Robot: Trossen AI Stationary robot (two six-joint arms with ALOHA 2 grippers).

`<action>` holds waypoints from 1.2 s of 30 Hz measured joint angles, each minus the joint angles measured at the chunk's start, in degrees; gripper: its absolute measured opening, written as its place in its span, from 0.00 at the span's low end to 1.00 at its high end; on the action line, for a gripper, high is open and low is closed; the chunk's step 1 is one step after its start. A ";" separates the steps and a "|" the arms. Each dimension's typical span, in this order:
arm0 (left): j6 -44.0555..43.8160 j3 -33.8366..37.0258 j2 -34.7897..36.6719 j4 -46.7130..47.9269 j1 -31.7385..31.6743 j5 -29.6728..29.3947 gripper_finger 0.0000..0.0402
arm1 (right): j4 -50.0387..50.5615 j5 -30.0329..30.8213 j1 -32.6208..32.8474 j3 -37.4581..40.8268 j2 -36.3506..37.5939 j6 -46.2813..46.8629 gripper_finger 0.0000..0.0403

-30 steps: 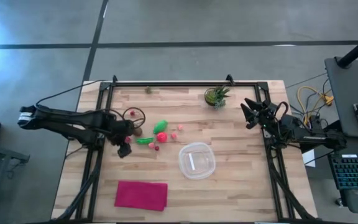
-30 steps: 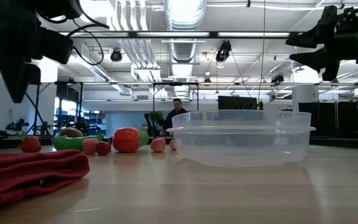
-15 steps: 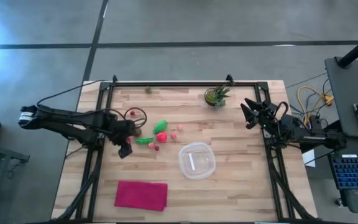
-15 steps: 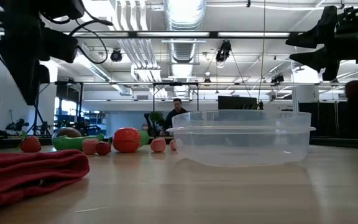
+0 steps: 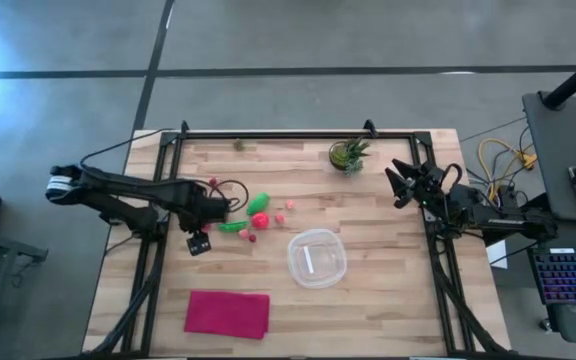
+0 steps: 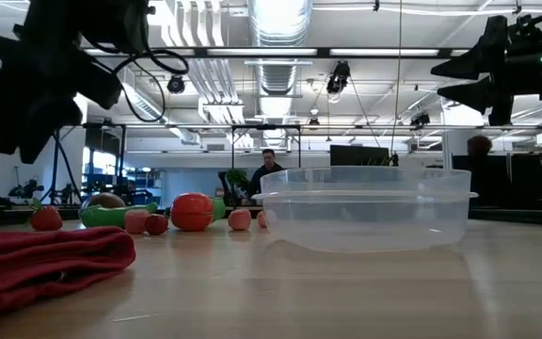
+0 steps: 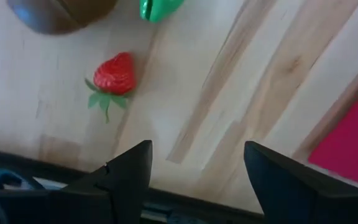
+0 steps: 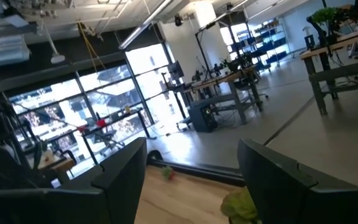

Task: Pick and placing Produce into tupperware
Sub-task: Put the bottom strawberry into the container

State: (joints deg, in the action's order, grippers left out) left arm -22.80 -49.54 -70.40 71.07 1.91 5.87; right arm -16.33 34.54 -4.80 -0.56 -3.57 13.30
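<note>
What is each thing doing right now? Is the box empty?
tupperware: empty, lid off, upright.
produce: loose on the table, none in the box.
strawberry: lying on the wood, untouched.
magenta cloth: folded flat.
left gripper: open, holding nothing.
right gripper: open, raised at the table's edge.

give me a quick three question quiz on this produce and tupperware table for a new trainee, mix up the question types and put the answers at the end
1. True or false: the tupperware already holds produce.
2. Which gripper is over the produce? A) left gripper B) right gripper
3. Fill in: in the left wrist view, the red piece with green leaves lying ahead of the open fingers is a ____.

Key
1. False: it is empty.
2. A: the right gripper waits, open, near the potted plant.
3. Strawberry.
</note>
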 joint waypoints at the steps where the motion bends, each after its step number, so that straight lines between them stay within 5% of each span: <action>1: 1.45 -0.19 -0.71 -0.26 0.00 -1.56 0.60 | 0.31 0.02 0.00 0.00 -0.01 0.00 0.60; 7: 8.29 -0.19 -2.29 -3.08 -0.07 -13.07 0.60 | 1.12 0.01 0.00 0.00 0.02 0.11 0.60; 17: 13.71 2.42 -2.11 -7.45 -0.09 -13.66 0.60 | 1.15 0.00 0.00 0.00 0.00 0.11 0.60; 36: 8.23 9.52 -4.70 -15.02 -0.09 -12.16 0.60 | 5.17 0.00 0.02 0.00 0.02 -0.01 0.60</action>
State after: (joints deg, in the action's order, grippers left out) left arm -14.57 -40.03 -75.11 56.05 1.83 -6.28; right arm -11.16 34.54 -4.78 -0.56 -3.55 13.29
